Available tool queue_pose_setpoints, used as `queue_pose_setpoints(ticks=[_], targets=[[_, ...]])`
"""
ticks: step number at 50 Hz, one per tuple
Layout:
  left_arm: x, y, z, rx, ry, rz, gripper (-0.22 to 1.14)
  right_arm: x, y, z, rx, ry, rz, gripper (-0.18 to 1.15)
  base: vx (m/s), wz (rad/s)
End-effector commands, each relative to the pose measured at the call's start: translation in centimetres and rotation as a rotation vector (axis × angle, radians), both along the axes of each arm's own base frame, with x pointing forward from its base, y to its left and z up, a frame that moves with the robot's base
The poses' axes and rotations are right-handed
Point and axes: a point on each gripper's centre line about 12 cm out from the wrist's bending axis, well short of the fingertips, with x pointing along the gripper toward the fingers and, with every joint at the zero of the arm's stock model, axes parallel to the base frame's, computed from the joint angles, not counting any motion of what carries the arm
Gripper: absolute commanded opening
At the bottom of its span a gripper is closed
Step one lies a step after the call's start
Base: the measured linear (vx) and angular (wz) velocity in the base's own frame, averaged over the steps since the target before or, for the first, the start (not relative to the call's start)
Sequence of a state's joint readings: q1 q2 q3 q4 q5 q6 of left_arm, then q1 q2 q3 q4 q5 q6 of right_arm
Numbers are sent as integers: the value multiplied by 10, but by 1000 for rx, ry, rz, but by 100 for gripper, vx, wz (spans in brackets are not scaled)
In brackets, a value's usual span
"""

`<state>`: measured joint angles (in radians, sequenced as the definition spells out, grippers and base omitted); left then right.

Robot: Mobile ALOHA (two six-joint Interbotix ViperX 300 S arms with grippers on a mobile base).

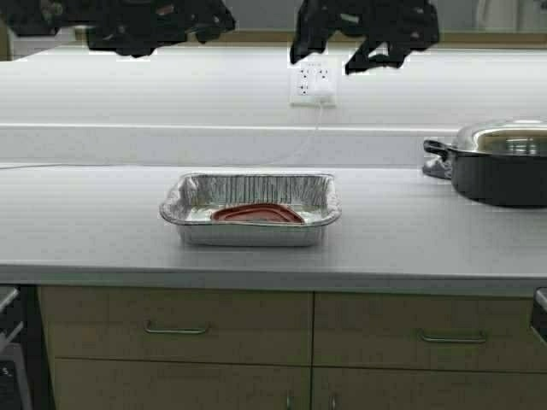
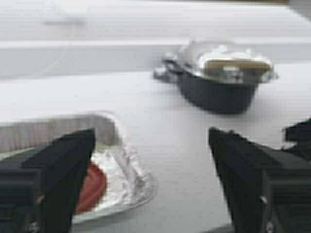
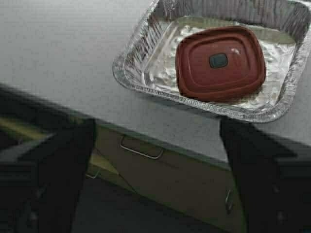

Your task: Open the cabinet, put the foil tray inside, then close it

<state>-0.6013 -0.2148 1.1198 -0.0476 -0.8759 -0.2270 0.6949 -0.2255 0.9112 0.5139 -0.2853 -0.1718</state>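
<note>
Thin aluminium foil forms the foil tray, which is set flat on the grey bench, below and in front of both raised grippers and nearer the bench's front edge than the wall. A flat reddish lid-like piece is seen lying on its floor. The tray is judged light but flimsy: its ribbed walls are likely to buckle and its floor to sag if it is lifted by one corner, and the shiny rolled rim may be slippery. A hold on the rim at the middle of a short side, or one at each short side, is judged the safest. The left gripper is held above the bench with its fingers spread wide, the tray's corner lying beneath its near finger. The right gripper is likewise spread, hanging over the bench's front edge, the tray just beyond and the drawers below. Farther off, past the left gripper, a dark pot under a steel lid stands well apart from the tray. The cabinet is in view.
</note>
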Motion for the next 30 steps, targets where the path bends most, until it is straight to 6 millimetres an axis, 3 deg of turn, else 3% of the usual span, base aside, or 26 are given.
queue_pose_setpoints(ticks=[1,9,19,30], targets=[[1,27,-32,-112,31,83,102,-9,-6,-30,106,-23,-106,104,0,2],[13,49,-79,-225,106,151,102,-5,-18,-71,192,26,-132,104,-1,2],[33,64,-130,-467,196,171,102,20,-50,-96,372,72,-172,104,0,0],[57,66,-173,-620,267,142,102,45,-68,-136,482,121,-175,104,0,2]])
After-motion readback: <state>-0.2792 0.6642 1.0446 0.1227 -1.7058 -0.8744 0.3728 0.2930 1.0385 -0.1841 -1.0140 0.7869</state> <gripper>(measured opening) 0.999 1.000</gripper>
